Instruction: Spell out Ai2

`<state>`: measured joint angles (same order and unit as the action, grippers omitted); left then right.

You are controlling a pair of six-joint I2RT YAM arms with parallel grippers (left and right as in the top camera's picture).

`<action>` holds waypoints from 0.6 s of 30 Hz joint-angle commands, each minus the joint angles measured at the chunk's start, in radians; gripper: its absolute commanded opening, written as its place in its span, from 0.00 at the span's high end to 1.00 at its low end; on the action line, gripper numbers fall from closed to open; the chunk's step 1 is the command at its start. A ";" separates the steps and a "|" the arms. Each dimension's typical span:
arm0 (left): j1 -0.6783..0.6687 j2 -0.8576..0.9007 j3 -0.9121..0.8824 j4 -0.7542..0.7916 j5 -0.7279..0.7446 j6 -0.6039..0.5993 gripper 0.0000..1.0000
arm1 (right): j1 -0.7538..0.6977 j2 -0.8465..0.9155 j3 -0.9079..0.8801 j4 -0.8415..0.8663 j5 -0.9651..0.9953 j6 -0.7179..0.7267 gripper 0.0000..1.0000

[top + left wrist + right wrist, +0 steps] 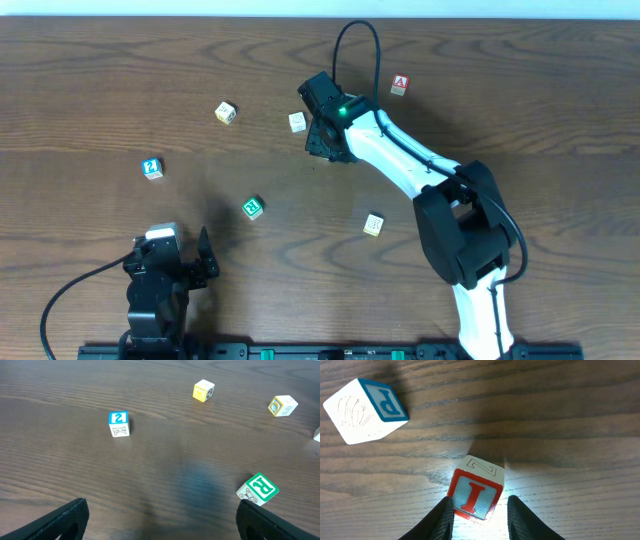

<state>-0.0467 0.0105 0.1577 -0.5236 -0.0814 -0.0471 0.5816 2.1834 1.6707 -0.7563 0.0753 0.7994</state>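
A red I block (476, 494) lies on the wood table, turned a little askew. My right gripper (479, 516) is partly closed around it; the left finger touches its corner and a small gap shows at the right finger. In the overhead view the right gripper (325, 140) hides this block. A red A block (399, 85) sits at the far right. A blue 2 block (152, 168) sits at the left and also shows in the left wrist view (119, 424). My left gripper (172, 262) is open and empty near the front edge, also seen from its wrist (162, 517).
A blue P block (367, 410) lies close to the I block, up and to the left (297, 122). A green R block (252, 208) lies by my left gripper's right finger (257, 489). A yellow block (226, 112) and a pale block (373, 225) lie apart.
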 commanded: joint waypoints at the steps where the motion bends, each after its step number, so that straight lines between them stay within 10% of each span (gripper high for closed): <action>1: 0.005 -0.006 -0.015 0.000 -0.003 0.018 0.05 | -0.014 0.011 0.014 -0.007 0.015 -0.077 0.66; 18: 0.005 -0.006 -0.015 0.000 -0.003 0.018 0.05 | -0.029 0.011 0.014 -0.056 0.023 -0.417 0.58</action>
<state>-0.0467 0.0105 0.1577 -0.5236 -0.0814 -0.0467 0.5617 2.1834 1.6825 -0.7975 0.0761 0.4713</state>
